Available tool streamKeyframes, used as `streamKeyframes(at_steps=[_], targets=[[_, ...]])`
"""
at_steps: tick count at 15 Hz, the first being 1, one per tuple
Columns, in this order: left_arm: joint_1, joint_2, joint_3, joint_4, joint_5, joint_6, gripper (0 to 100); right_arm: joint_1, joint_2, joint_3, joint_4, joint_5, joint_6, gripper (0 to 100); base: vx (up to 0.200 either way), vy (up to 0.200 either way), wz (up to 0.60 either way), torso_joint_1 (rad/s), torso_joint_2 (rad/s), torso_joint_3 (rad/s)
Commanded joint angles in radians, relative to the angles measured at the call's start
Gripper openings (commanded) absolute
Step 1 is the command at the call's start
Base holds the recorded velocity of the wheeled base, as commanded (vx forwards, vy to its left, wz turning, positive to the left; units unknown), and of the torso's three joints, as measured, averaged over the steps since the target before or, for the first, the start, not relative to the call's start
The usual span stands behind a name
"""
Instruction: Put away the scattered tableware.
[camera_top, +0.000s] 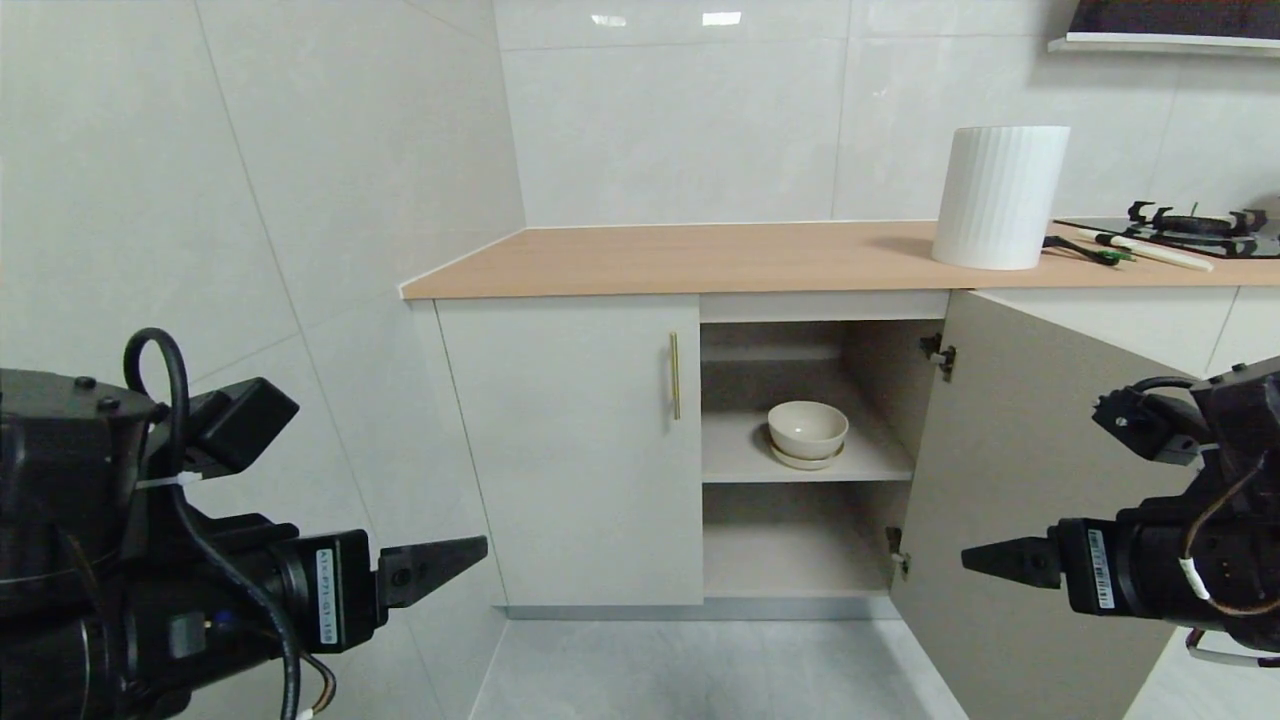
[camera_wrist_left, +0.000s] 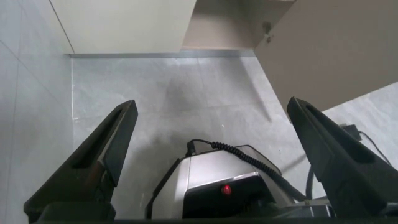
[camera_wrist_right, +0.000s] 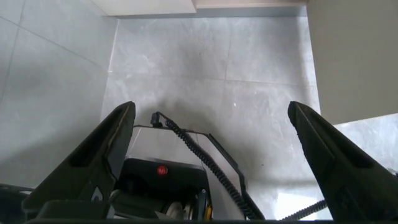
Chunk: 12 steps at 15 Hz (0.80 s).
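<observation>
The counter (camera_top: 700, 255) carries a canister (camera_top: 998, 196); the cabinet shelf (camera_top: 740, 462) holds a bowl (camera_top: 807, 428). Utensils (camera_top: 1130, 248) lie crosswise beside the canister, above the nearer right gripper (camera_wrist_right: 211, 107). It and the left gripper (camera_wrist_left: 211, 107) have fingers (camera_wrist_left: 106, 149) apart.

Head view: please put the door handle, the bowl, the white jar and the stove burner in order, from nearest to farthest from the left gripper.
From the left gripper:
1. The door handle, on the closed door, left of the opening.
2. The bowl, on the shelf inside the open cupboard.
3. The white jar, up on the worktop, to the right.
4. The stove burner, at the far right end.
</observation>
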Motion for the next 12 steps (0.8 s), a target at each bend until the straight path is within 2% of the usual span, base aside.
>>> streamKeyframes(at_steps=[1, 5, 12], targets=[[0.000, 0.012, 0.000, 0.000, 0.002, -0.001, 100, 0.013, -0.045, 0.001, 0.025, -0.006, 0.002, 100, 0.000, 0.000, 0.00, 0.000, 0.00, 0.000], [0.000, 0.010, 0.001, 0.001, 0.005, 0.001, 100, 0.014, -0.073, 0.032, 0.039, -0.016, 0.002, 100, 0.000, 0.000, 0.00, 0.000, 0.00, 0.000], [-0.002, 0.013, 0.011, 0.001, 0.002, 0.004, 100, 0.011, -0.047, 0.036, 0.042, -0.027, -0.021, 100, 0.000, -0.200, 0.00, 0.002, 0.00, 0.001]])
